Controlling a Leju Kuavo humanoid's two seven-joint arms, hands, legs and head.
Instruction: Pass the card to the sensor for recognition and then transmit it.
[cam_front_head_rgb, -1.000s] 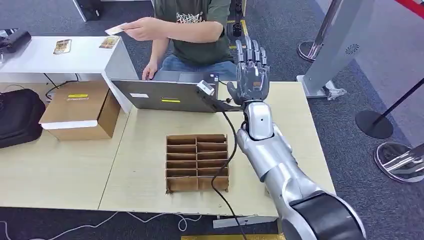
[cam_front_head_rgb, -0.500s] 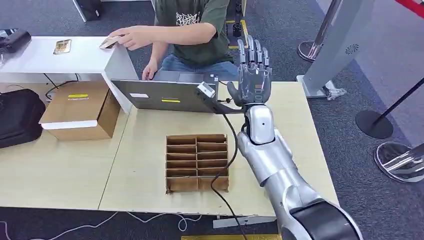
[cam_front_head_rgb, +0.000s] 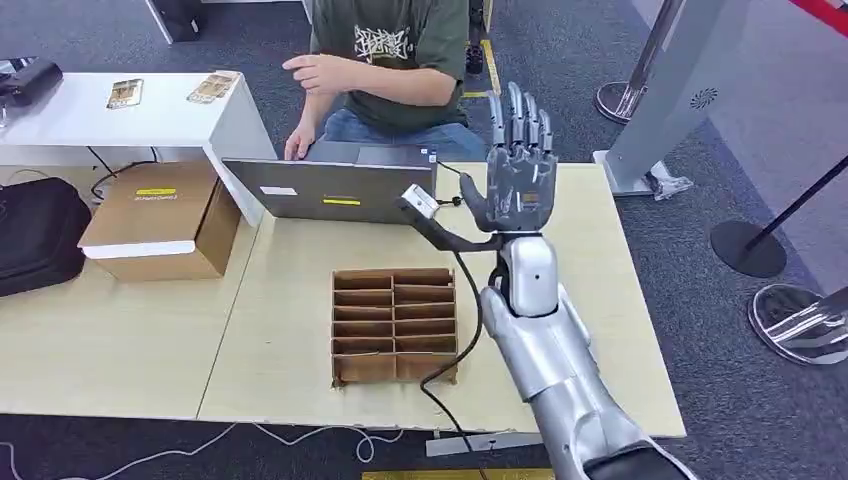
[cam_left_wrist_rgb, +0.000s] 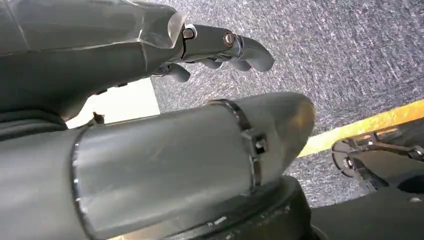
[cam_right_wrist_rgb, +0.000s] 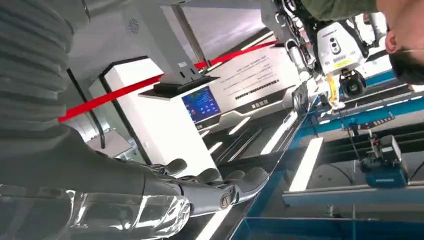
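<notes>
My right hand (cam_front_head_rgb: 520, 175) stands raised in the centre-right of the head view, fingers pointing up and spread straight, holding nothing. My left hand (cam_left_wrist_rgb: 150, 45) hangs over grey carpet, fingers extended and empty. The small tan cards (cam_front_head_rgb: 211, 87) lie on the white side table (cam_front_head_rgb: 90, 115) in the upper left. The small white camera on its black stalk (cam_front_head_rgb: 419, 200) is fixed to my right wrist, above the brown cardboard divider tray (cam_front_head_rgb: 394, 325).

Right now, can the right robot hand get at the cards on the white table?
Probably not: the right robot hand is raised beyond the laptop; the cards lie far across, past the person's arm.
</notes>
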